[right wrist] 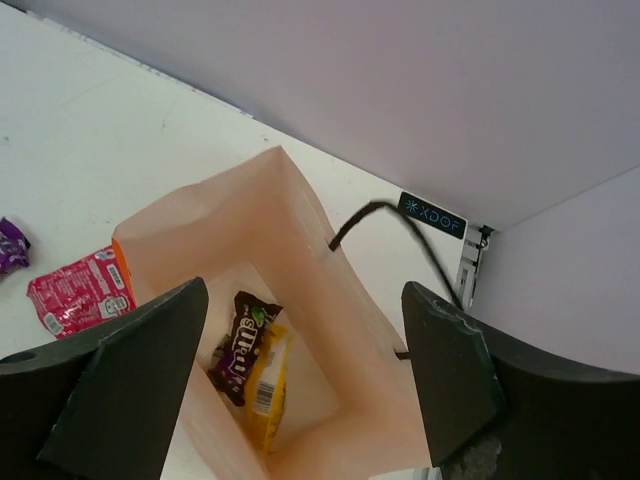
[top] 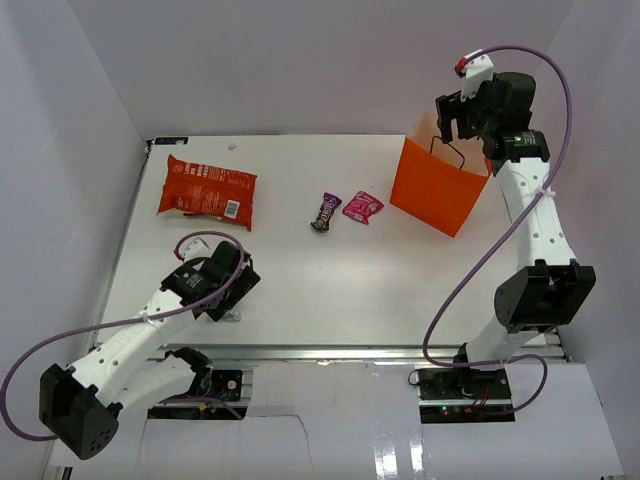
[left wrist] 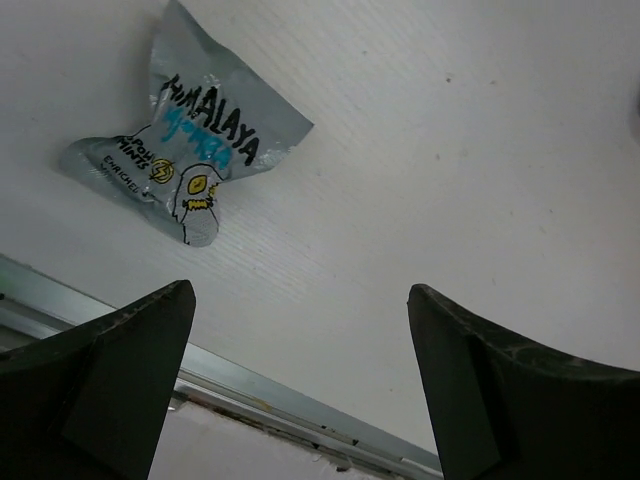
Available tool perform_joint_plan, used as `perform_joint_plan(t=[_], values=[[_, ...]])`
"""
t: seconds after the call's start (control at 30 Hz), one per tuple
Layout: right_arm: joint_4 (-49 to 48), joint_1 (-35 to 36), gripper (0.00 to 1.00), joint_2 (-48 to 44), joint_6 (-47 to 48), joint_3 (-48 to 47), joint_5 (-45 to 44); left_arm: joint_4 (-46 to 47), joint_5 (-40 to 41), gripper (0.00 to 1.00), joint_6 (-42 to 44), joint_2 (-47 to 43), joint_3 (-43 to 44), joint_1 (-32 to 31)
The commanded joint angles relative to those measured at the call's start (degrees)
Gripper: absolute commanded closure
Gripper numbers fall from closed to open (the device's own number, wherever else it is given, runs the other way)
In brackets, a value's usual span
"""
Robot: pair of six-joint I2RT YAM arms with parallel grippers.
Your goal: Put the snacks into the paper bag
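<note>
Seen from above, the paper bag (top: 440,190) shows only its outer orange wall and part of its pale inner wall, so whatever lies inside is hidden in that view. From the right wrist, the yellow wrapper (right wrist: 265,395) inside the paper bag lies partly under the maroon wrapper (right wrist: 240,345), and its print is too small to read. The right pincer's (right wrist: 300,288) spread fingers (right wrist: 130,370) cover parts of the paper bag's sides. Left of the paper bag, the purple wrapper (right wrist: 10,245) is cropped by the picture's edge. Far left of the paper bag, the chip bag (top: 207,190) carries lettering too small to read, and the left arm (top: 150,325) covers the silver-blue wrapper (left wrist: 185,165) in the overhead view.
</note>
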State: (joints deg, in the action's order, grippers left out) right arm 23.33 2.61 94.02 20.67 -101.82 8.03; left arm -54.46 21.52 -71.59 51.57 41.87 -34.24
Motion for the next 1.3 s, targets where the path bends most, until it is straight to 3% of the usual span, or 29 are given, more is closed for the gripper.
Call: perform_joint_plan(t=[0.0, 0.1, 0.23, 0.33, 0.53, 0.83, 0.93, 0.97, 1.07, 1.17, 1.27], values=[[0.5, -0.8, 0.15, -3.8, -1.3, -5.1, 2.4, -6.3, 4.1, 0.02, -8.6, 4.3, 4.8, 0.3], [1.5, -1.1, 0.14, -7.1, -1.7, -4.3, 5.7, -9.8, 4.5, 0.02, -8.7, 11.1, 7.8, 2.1], [2.5, -1.8, 0.01, -12.8, -0.8, 0.0, 12.3, -6.6, 0.6, 0.02, -3.7, 17.0, 7.3, 8.9], [2.5, -1.9, 0.08, -16.4, -0.9, 5.0, 16.4, -0.9, -4.3, 0.05, 5.3, 22.1, 5.9, 14.5], [2.6, -1.9, 0.1, -21.1, 0.1, 12.9, 24.3, 1.5, -5.5, 0.14, 16.6, 31.0, 8.8, 15.3], [2.6, -1.9, 0.1, -23.7, -0.9, 16.7, 33.4, 4.4, -6.2, 0.28, 19.3, 35.6, 5.0, 15.3], [2.6, -1.9, 0.1, -24.1, -1.7, 16.9, 38.3, 5.7, -6.7, 0.46, 19.6, 36.3, 3.4, 15.3], [2.7, -1.9, 0.1, -24.3, -1.8, 16.9, 42.6, 6.4, -6.8, 0.58, 19.6, 36.2, 3.2, 15.3], [1.3, -1.9, 0.09, -26.1, -1.1, 17.8, 52.3, 7.5, -7.6, 0.78, 19.5, 34.6, 2.8, 15.3], [1.1, 0.4, 0.09, -27.0, -1.4, 18.3, 58.3, 8.8, -9.1, 0.86, 20.9, 30.8, 3.6, 15.3], [3.7, 5.3, 0.09, -26.4, 1.9, 19.5, 58.6, 11.7, -13.0, 0.92, 23.7, 26.1, 4.9, 15.3]])
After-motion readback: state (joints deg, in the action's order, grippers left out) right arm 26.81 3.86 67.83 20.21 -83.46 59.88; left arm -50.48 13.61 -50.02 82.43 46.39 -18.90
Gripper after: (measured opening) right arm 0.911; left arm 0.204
